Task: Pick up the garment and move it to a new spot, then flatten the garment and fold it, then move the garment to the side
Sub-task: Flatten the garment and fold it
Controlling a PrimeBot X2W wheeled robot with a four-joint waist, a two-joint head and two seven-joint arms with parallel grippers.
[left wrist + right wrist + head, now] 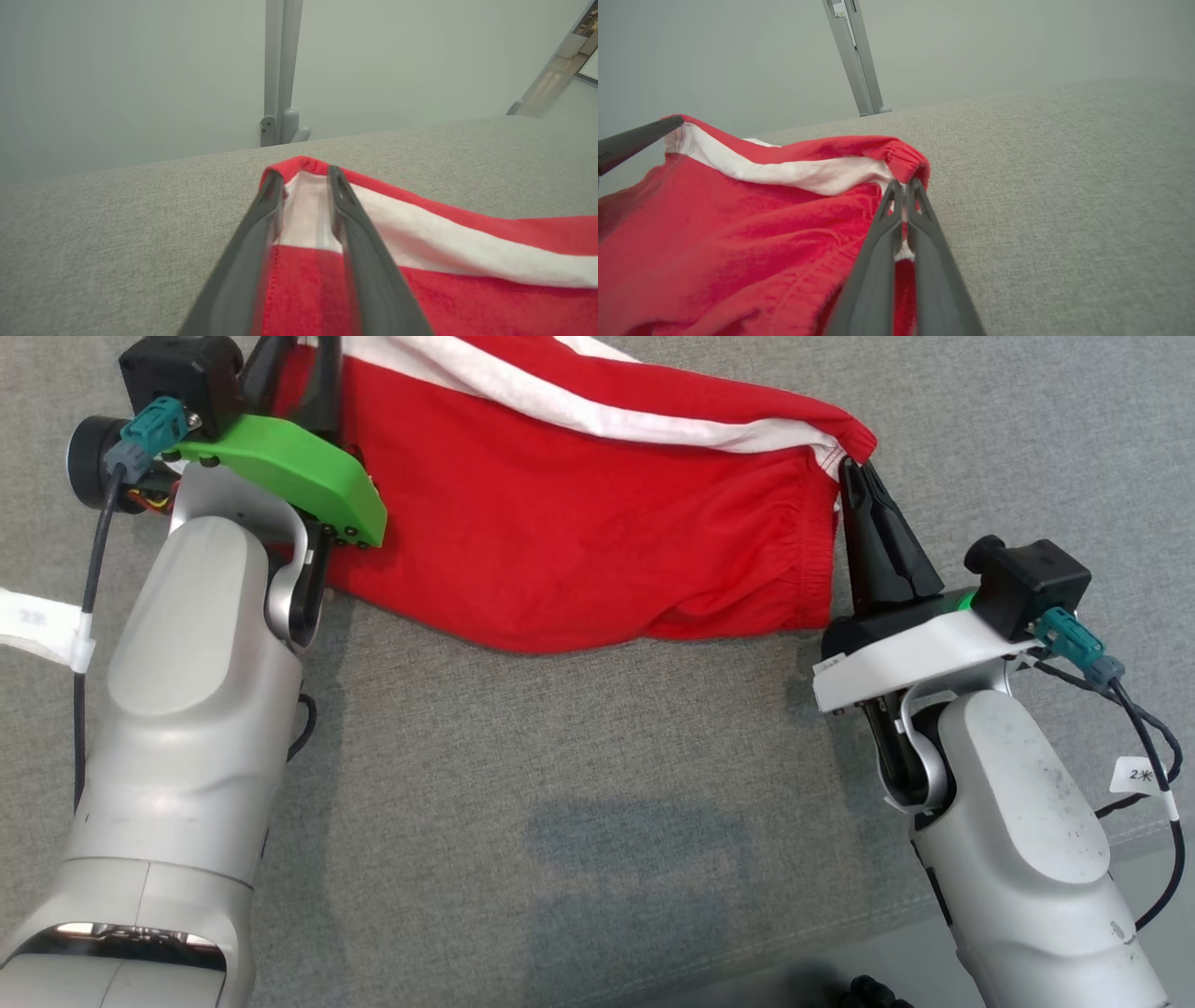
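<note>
Head cam: garment (579, 523) lies on the grey surface (560, 784), far side, stretched betw both arms. L gripper (299, 373) is at its left corner, R gripper (857, 476) at the waistband (812, 551) corner on the right. Near edge sags in a curve, so not flat yet imo. L wrist cam: L jaws stand a little apart, white stripe (420, 242) showing in the gap. Can't tell if the cloth is pinched or just lying under them. If you're letting go here, lift straight up so the fingertips don't drag the hem. R wrist cam: R jaws are together, clamped on the waistband corner, with a sliver of white cloth betw the fingers. Fabric betw the arms looks slack and rumpled. Suggest a gentle outward pull w/ R, low to the surface, before releasing. Too hard and the L corner prob slides.
</note>
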